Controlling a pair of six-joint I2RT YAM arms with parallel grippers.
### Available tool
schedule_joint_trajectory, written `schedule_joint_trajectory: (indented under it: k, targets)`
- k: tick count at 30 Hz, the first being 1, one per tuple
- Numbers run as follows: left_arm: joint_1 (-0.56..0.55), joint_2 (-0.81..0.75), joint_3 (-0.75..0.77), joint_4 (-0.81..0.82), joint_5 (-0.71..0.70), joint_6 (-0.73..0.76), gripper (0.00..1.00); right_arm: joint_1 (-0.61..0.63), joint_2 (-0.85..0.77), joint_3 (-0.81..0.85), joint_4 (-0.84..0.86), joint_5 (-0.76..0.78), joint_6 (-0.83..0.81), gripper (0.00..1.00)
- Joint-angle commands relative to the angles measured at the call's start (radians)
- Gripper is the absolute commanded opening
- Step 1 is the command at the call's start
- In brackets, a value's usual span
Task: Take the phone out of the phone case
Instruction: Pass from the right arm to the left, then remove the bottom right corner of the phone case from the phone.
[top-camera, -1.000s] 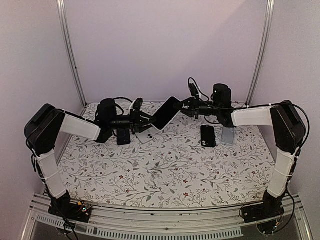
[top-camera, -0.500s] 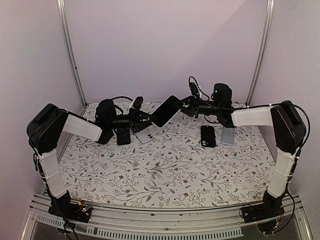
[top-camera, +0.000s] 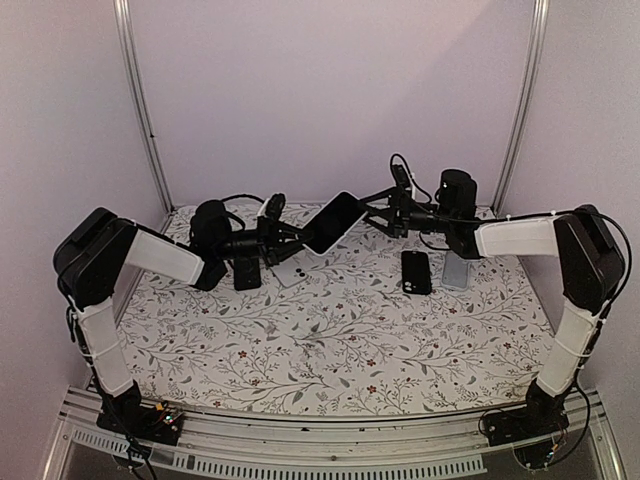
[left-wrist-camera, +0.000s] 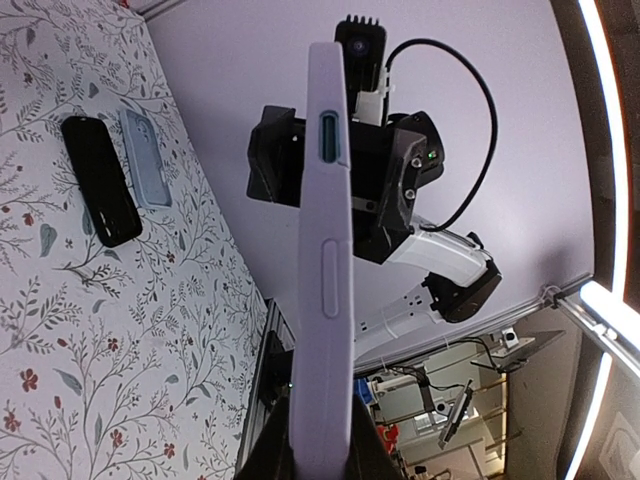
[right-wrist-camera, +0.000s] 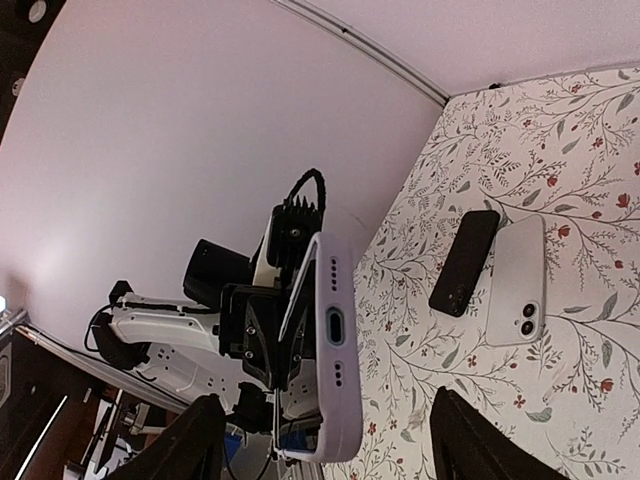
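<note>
Two grippers, top view: left gripper (top-camera: 295, 240) clamps the cased phone (top-camera: 332, 220) aloft; right gripper (top-camera: 370, 211) gapes just beside. Left wrist: phone case (left-wrist-camera: 328, 300) edge-on, grip likely at its lower end. Right wrist: fingers (right-wrist-camera: 195, 440) spread; pinch case lip, peel slowly.

In the left wrist view the phone case (left-wrist-camera: 325, 250) stands edge-on and runs off the bottom edge. There the left gripper (left-wrist-camera: 322, 462) shows only as dark slivers on either side, and the case's open face is out of sight. The right gripper (right-wrist-camera: 335, 440) is cut by the bottom edge, its fingers (right-wrist-camera: 195, 440) blurred. From above, a grey case (top-camera: 455, 272) on the table (top-camera: 330, 330) lies partly behind the right arm (top-camera: 520, 235).
</note>
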Motion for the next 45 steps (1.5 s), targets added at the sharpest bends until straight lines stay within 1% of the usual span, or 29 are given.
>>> schedule_joint_trajectory:
  k: [1,5,9,12,17,26,34,38,45]
  targets:
    - [0.007,-0.055,-0.003,0.093,-0.011,0.009,0.0,-0.032,-0.06,-0.046,0.057,0.018,0.017,0.73]
    - [0.007,-0.063,-0.002,0.094,-0.008,0.01,0.0,-0.042,-0.065,-0.055,0.06,0.021,0.027,0.71]
    - [0.007,-0.072,0.003,0.086,0.001,0.019,0.0,-0.043,-0.054,-0.045,0.046,0.022,0.031,0.61]
    - [0.006,-0.083,0.009,0.041,0.003,0.047,0.0,-0.043,-0.047,-0.038,0.042,0.019,0.032,0.56]
    - [0.006,-0.095,0.01,0.035,0.005,0.056,0.0,-0.042,-0.049,-0.032,0.028,0.02,0.022,0.5]
    - [0.006,-0.132,0.015,0.071,-0.001,0.064,0.0,-0.042,-0.047,-0.038,-0.015,0.029,0.01,0.42]
    - [0.005,-0.152,0.021,0.13,-0.009,0.069,0.0,-0.041,-0.046,-0.038,-0.074,0.04,-0.012,0.39]
    - [-0.001,-0.141,0.035,0.123,-0.001,0.071,0.0,-0.041,-0.044,-0.035,-0.081,0.034,-0.016,0.39]
    - [-0.026,-0.106,0.064,0.165,0.04,0.052,0.0,-0.029,-0.016,0.006,-0.086,-0.024,-0.014,0.39]
